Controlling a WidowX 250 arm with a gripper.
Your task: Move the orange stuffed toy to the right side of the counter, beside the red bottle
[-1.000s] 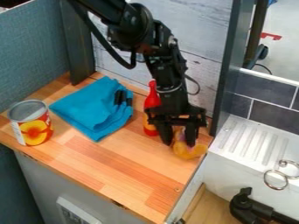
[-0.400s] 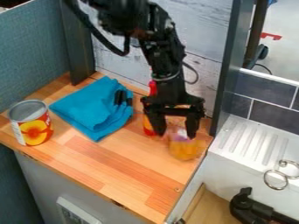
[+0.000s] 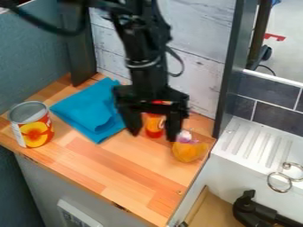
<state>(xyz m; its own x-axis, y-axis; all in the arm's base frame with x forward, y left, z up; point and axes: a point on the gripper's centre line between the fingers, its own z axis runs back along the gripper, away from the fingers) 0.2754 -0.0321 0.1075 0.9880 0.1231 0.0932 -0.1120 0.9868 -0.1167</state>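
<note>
- I take the clock from the camera view, with 12 at its top edge and my gripper (image 3: 154, 134) at the centre of the dial.
- My two fingers are spread well apart and point down, gripping nothing.
- The yellow-orange object (image 3: 188, 152), with its purple-and-white top, sits at my 4 o'clock on the wooden counter (image 3: 106, 164). My nearer fingertip is just beside it in the view; I cannot tell whether they touch.
- A second ago my fingers stood closer together, right around the purple part of that object. Since then they have parted, lifted and shifted toward 9 o'clock.
- The object itself stays in nearly the same spot, and its top now shows more plainly.
- The red bottle (image 3: 155, 126) shows between my fingers, behind them. Earlier its red neck was visible beside me; now I cover much of its upper part.
- The blue cloth (image 3: 95, 111) lies folded at my 10 o'clock, unmoved, though I now hide its edge nearest me.
- The can (image 3: 33, 125) with fruit on its label stands upright at 9 o'clock, as before.
- The white sink (image 3: 251, 153) with its ridged ledge is at 3 o'clock, unchanged.
</note>
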